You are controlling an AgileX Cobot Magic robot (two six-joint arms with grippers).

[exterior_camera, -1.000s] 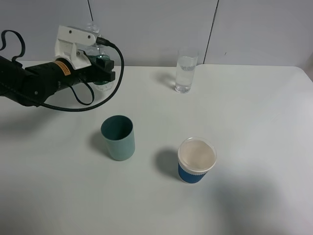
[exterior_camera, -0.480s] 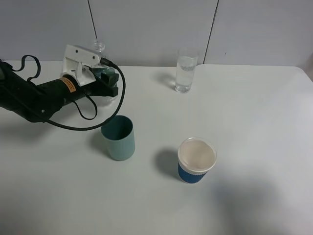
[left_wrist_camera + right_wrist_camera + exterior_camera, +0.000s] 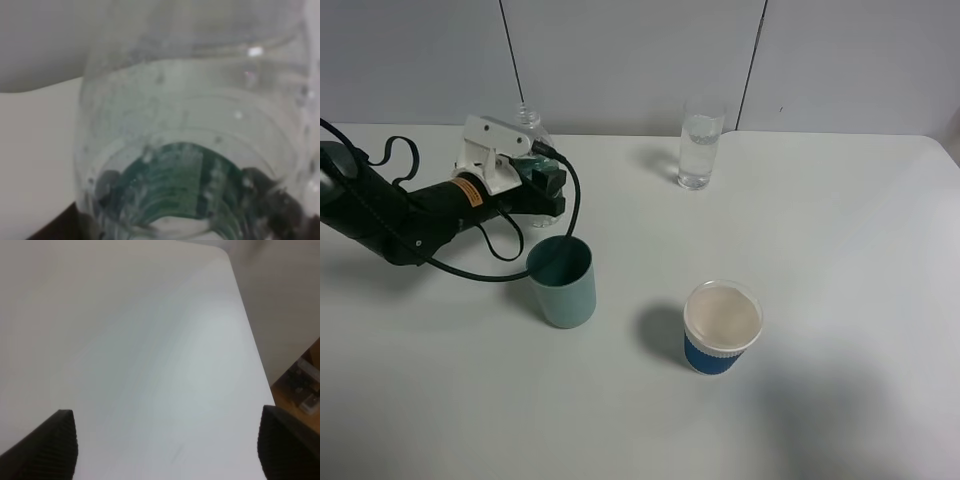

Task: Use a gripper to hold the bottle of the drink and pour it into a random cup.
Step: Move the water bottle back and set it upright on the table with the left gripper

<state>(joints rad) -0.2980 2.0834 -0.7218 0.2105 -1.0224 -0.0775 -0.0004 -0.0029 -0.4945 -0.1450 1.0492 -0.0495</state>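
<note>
Holding the bottle of the drink (image 3: 530, 128) is our left gripper (image 3: 546, 183), jaws clamped tight around the green-labelled body, at the back left of the worktop (image 3: 840, 260). From the high camera we can only see the bottle's clear neck and open mouth poking up behind the gripper's white housing, plus a bit of the lower body below the jaws. We can't tell whether its base sits on the worktop or hangs just above it. The left wrist camera is filled by the bottle (image 3: 190, 150): clear plastic with droplets inside, liquid, and the green label showing through, all blurry.

The black arm comes in from the left edge, with a black cable looping down from the housing to just beside the teal cup (image 3: 561, 281), which stands upright in front of the gripper.

The cup (image 3: 699, 144), the tall clear glass, stands upright at the back middle with some clear liquid in it, well apart from the bottle. The blue-sleeved white paper cup (image 3: 720, 327) sits nearer the front, right of the teal one.

Our right gripper (image 3: 167, 440) doesn't show in the high view. Its wrist camera shows two dark fingertips (image 3: 47, 442) spread wide over bare worktop near the right edge, nothing between them.
</note>
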